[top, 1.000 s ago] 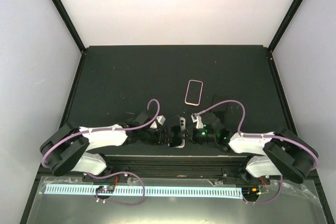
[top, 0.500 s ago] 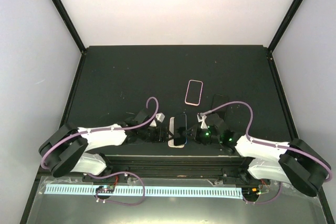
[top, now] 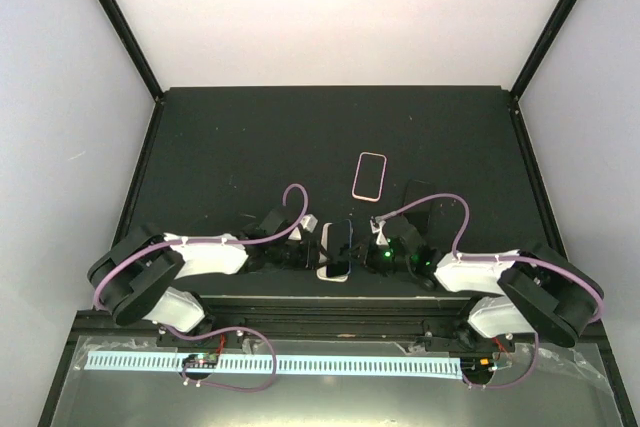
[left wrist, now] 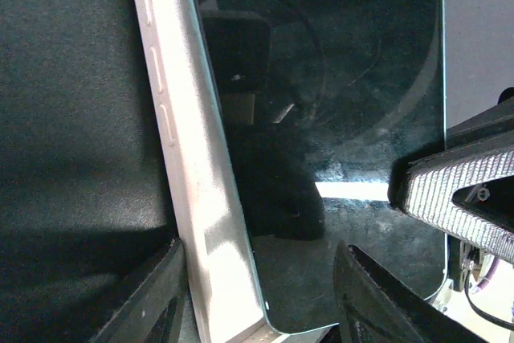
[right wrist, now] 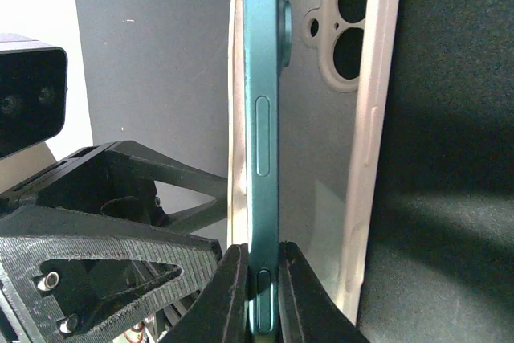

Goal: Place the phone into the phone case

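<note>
Teal along its edge, the phone (right wrist: 263,118) stands on one long side in my right gripper (right wrist: 263,299), whose fingers (right wrist: 233,287) are pressed against front and back, pinching it across its thickness near one end. Behind it lies the pale phone case (right wrist: 353,166), open side up and camera cut-out showing, one case wall just left of the phone and the other to its right. I take that pose as a hinge-in: seat one long edge under the rim, then tip the body flat.

My left gripper (left wrist: 257,279) comes in from the left, its fingers spread either side of the case wall and a strip of dark screen. Whether they actually bear on the case I cannot tell. I judge they are there to stop the case from sliding while the phone is pressed home.

From the top camera, all of this sits at the near middle of the black table (top: 230,147). A pink-rimmed handset (top: 370,176) lies flat farther back, well apart and not involved.
</note>
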Motion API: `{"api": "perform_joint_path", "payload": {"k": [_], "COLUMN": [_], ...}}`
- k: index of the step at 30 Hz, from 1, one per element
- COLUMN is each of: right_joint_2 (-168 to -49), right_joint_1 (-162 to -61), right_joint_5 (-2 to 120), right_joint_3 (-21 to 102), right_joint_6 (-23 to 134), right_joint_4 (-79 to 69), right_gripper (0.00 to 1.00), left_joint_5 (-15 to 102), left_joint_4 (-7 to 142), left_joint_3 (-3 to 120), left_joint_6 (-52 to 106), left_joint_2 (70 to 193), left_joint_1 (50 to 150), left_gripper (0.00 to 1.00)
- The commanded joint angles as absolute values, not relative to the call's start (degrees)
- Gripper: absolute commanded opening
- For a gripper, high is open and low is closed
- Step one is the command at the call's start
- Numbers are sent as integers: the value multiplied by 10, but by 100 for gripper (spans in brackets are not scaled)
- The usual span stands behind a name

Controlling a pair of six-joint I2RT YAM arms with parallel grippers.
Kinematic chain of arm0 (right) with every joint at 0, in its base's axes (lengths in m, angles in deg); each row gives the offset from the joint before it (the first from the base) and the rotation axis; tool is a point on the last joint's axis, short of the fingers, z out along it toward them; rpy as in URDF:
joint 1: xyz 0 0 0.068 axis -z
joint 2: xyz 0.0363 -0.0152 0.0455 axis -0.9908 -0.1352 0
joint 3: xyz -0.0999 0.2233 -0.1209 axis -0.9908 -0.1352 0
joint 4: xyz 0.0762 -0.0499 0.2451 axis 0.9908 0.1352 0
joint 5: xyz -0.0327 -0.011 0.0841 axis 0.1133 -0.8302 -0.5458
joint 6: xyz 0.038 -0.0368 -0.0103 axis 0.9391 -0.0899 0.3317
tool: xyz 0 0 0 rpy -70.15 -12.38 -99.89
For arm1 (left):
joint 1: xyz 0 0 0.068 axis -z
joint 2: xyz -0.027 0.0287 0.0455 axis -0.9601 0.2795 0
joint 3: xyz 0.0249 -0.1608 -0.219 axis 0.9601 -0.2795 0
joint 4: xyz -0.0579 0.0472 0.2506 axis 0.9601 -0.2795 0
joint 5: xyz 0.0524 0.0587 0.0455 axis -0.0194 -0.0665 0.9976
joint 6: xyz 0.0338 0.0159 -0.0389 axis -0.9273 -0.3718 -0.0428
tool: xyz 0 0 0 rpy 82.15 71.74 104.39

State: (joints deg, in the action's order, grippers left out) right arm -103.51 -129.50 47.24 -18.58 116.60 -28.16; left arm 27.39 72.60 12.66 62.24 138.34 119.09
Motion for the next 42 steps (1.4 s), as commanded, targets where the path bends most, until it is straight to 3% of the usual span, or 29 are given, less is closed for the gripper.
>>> {"api": "perform_joint_path", "payload": {"k": [1,14,20,32,42], "right_joint_2": [-1056,-1141,-1108,-998,-1059], "right_joint_1": [-1297,-1298,-1297,-1296,-1284], "right_joint_5": [472,433,463,573,541], "right_joint_3": [-182,-181,-175,-122,-102], "right_joint_6": [1173,1190,1160,1073,1075], "right_joint_4": [-302,-382,-316,-103,-145], "right_gripper": [5,6,12,44,65], "left_joint_5": [266,230,247,274,284], "left_joint_4": [743,803,777,741,736], "left_joint_3": [138,123,121,120,136], "left_joint_6": [610,646,646,646,641], "left_joint_2": [1403,1415,1397,1375,1395], "left_joint_1": [1188,1191,1192,1187,1174], "left_gripper": [51,41,40,39,41]}}
